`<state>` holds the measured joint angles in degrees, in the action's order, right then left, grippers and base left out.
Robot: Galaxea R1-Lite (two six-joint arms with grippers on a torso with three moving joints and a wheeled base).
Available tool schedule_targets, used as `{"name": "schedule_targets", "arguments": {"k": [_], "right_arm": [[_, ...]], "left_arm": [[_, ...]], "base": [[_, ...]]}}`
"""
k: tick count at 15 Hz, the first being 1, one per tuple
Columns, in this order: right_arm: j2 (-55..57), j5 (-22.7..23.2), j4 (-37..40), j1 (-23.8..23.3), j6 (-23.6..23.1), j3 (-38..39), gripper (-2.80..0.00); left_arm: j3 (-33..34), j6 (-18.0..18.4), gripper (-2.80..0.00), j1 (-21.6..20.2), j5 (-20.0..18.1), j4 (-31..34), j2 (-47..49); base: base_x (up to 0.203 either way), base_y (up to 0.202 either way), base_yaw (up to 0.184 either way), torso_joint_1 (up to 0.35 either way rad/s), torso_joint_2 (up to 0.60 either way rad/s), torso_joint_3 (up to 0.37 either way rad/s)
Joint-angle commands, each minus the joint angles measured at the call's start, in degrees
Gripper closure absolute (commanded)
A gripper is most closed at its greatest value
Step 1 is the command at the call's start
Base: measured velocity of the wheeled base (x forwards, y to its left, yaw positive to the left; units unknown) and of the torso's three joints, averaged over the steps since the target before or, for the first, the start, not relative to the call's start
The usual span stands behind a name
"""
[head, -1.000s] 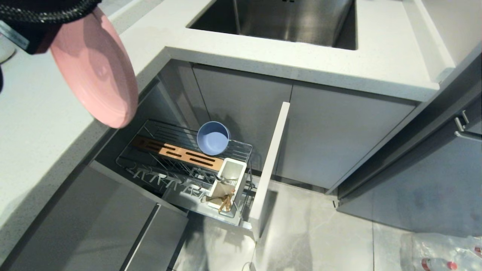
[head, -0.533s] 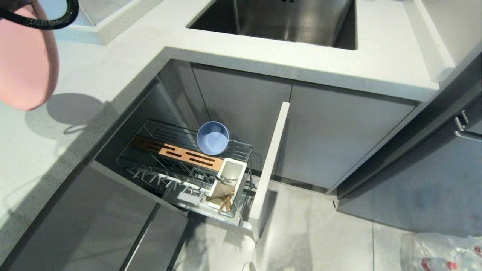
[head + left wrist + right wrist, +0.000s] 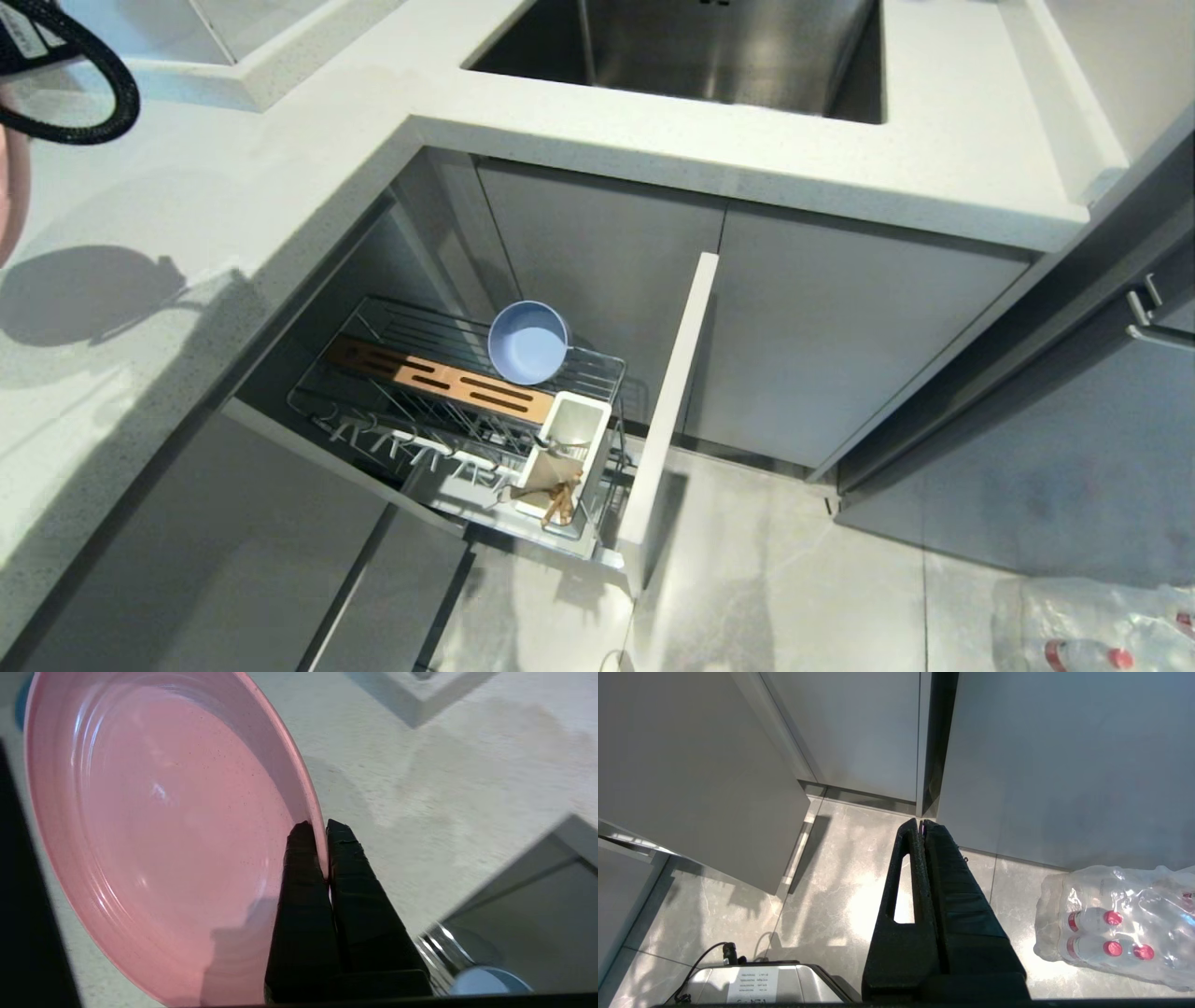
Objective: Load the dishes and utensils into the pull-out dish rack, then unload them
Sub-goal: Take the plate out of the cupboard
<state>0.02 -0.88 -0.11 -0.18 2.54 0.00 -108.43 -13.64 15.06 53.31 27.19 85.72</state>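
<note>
Left wrist view: left gripper [image 3: 325, 851] pinched tight on the rim of the flat round pink glossy plate [image 3: 168, 830]; one black finger on each face, plate standing on edge over the pale speckled stone countertop [image 3: 444, 774].
Head view: only a pink sliver of that plate shows at the far left edge, its shadow on the counter below; the chrome wire pull-out dish rack [image 3: 467, 411] stands pulled open, well apart from the plate.
Rack contents: small round blue-grey bowl [image 3: 528, 343] tilted on the wires at the back; flat slotted wooden bar [image 3: 558, 504] beside the white rectangular utensil cup [image 3: 569, 448].
Right gripper [image 3: 921, 833]: fingers pressed together, holding nothing, hanging over the floor tiles.
Handling, plate: looks light and stiff; smooth surface, likely slippery in a thin rim pinch; may swing under its own weight.
Where to hold: at the rim, fingers well over the lip.
</note>
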Motion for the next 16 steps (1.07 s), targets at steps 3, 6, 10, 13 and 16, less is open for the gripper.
{"name": "schedule_targets", "arguments": {"k": [3,6,10,13,16], "right_arm": [[-0.01,0.00,-0.06,0.01,0.01,0.00,0.00],[-0.02,-0.02,-0.07,0.01,0.01,0.00,0.00],[-0.02,0.00,-0.07,0.01,0.01,0.00,0.00],[-0.02,0.00,-0.07,0.01,0.01,0.00,0.00],[-0.02,-0.07,-0.07,0.01,0.01,0.00,0.00]], "left_arm": [[-0.32,0.35,0.00,-7.85,-1.58,3.77,4.01],[-0.52,0.34,0.00,-14.26,-9.69,8.28,5.40],[-0.55,-1.71,0.00,-14.37,-15.57,15.66,5.60],[-0.46,-2.28,0.00,-14.18,-17.67,20.19,5.85],[-0.22,-3.36,0.00,-14.18,-19.80,22.21,6.22]], "base": [[0.000,0.000,0.000,0.000,0.00,0.000],[0.000,0.000,0.000,0.000,0.00,0.000],[0.000,0.000,0.000,0.000,0.00,0.000],[0.000,0.000,0.000,0.000,0.00,0.000],[0.000,0.000,0.000,0.000,0.00,0.000]]}}
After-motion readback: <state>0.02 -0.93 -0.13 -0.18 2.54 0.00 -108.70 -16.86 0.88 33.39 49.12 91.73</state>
